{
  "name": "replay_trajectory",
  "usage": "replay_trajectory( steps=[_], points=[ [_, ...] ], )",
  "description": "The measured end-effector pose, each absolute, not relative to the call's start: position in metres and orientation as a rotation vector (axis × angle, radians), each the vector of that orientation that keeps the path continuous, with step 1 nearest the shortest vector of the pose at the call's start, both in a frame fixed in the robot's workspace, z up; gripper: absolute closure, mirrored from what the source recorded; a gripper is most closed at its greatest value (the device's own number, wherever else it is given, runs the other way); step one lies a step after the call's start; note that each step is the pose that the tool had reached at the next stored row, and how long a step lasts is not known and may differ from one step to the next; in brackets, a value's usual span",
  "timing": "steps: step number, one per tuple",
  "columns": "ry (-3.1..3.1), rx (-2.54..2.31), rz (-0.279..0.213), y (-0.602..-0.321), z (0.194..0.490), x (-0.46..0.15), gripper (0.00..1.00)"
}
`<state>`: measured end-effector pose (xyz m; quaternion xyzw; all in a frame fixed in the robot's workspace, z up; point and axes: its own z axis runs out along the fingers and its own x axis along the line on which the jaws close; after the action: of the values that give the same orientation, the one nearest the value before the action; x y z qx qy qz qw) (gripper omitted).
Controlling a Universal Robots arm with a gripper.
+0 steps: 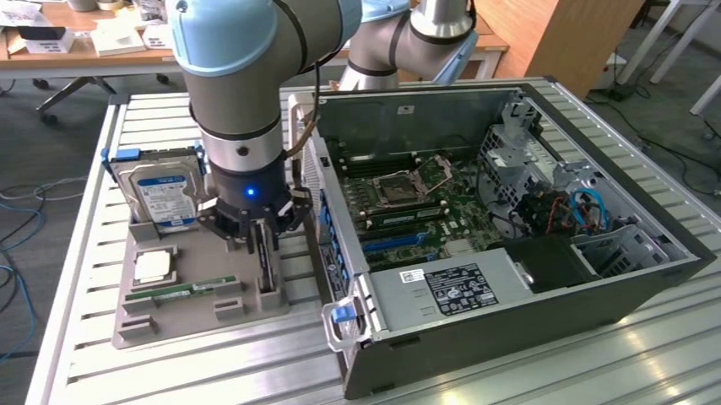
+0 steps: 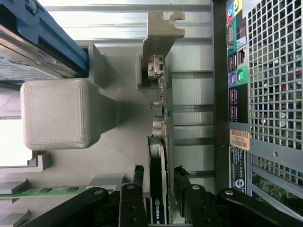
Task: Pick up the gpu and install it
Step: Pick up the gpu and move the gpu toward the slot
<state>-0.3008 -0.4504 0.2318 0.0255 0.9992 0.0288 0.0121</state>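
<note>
The gpu [image 1: 267, 261] is a thin dark card standing on edge in a slot of the grey holder tray [image 1: 181, 316], on the tray side nearest the computer case. In the wrist view the gpu [image 2: 158, 118] runs away from the camera, with its silvery bracket [image 2: 161, 33] at the far end. My gripper [image 1: 262, 234] has come straight down over it. One black finger [image 2: 137, 182] stands off each face of the card, so the gripper [image 2: 158, 172] is not yet shut on the near end. The card still rests in the tray.
The tray also holds an upright silver hard drive [image 1: 161, 190] in a blue frame, a CPU [image 1: 154, 266] and a green memory stick [image 1: 181, 291]. The open computer case [image 1: 507, 211] lies at the exterior view's right, its rear panel [image 2: 265, 71] close beside the card.
</note>
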Motion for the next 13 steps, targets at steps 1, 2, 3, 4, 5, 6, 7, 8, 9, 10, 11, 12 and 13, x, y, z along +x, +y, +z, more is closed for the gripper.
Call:
replay_trajectory(
  steps=[1,2,3,4,5,6,7,8,9,10,11,12,13],
  points=[
    [3.115,0.080,0.090,-0.4504,0.2318,-0.3006,0.61],
    [3.115,0.080,0.090,-0.4504,0.2318,-0.3006,0.61],
    [3.115,0.080,0.090,-0.4504,0.2318,-0.3006,0.61],
    [3.115,0.080,0.090,-0.4504,0.2318,-0.3006,0.61],
    [3.115,0.080,0.089,-0.4503,0.2319,-0.3005,0.61],
    [3.115,0.080,0.090,-0.4501,0.2318,-0.3005,0.61],
    [3.115,0.080,0.089,-0.4496,0.2318,-0.3005,0.61],
    [3.115,0.080,0.089,-0.4494,0.2318,-0.3005,0.61],
    [3.115,0.080,0.089,-0.4494,0.2317,-0.3005,0.61],
    [3.115,0.080,0.089,-0.4493,0.2317,-0.3005,0.61],
    [3.115,0.081,0.089,-0.4492,0.2318,-0.3006,0.61],
    [3.115,0.081,0.089,-0.4491,0.2317,-0.3006,0.61],
    [3.115,0.081,0.090,-0.4490,0.2317,-0.3006,0.61]
  ],
)
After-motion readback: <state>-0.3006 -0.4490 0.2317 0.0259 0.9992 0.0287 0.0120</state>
